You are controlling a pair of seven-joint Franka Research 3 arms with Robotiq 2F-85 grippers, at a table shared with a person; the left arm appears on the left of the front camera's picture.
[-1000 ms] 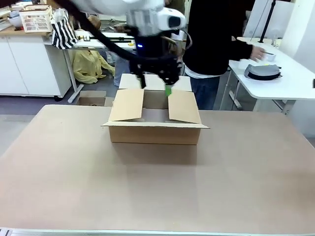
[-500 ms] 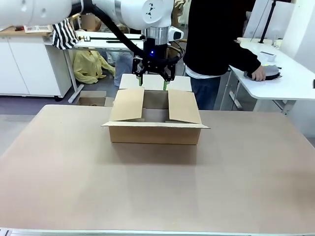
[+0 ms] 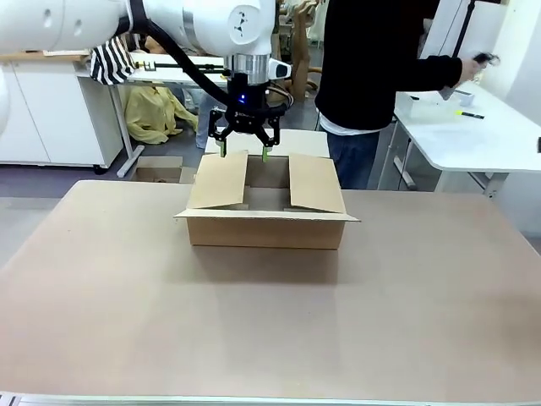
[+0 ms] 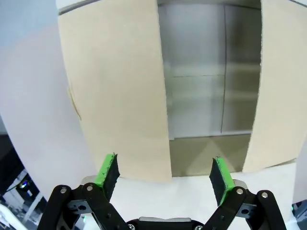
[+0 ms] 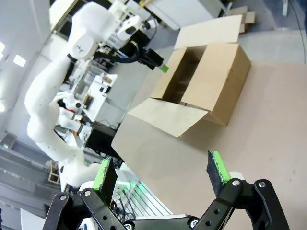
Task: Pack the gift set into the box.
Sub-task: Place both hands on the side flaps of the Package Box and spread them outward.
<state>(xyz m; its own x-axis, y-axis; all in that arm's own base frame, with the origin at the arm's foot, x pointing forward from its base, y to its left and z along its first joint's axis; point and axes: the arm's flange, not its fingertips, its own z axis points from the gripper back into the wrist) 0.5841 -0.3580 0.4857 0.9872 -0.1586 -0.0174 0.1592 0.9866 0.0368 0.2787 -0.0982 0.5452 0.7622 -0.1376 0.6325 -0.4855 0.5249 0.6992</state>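
Note:
The brown cardboard box (image 3: 266, 230) stands open on the table, its two side flaps folded partly inward and its back flap up. My left gripper (image 3: 243, 153) hangs open just above the box's back left, nothing between its green pads. In the left wrist view this gripper (image 4: 165, 172) looks straight down into the box (image 4: 196, 96), whose floor is bare. My right gripper (image 5: 162, 175) is open and empty, well away from the box (image 5: 225, 72), with the left arm (image 5: 91, 38) beyond it. The gift set is out of view.
A person in a black top (image 3: 372, 59) stands behind the box, turned toward a white side table (image 3: 473, 135) at the right, one hand (image 3: 472, 63) raised over it. The brown tabletop (image 3: 270, 321) spreads wide in front of the box.
My left gripper has shifted left over the box, still open. The person's hand has lifted from the side table, and the dark object that lay there is gone.

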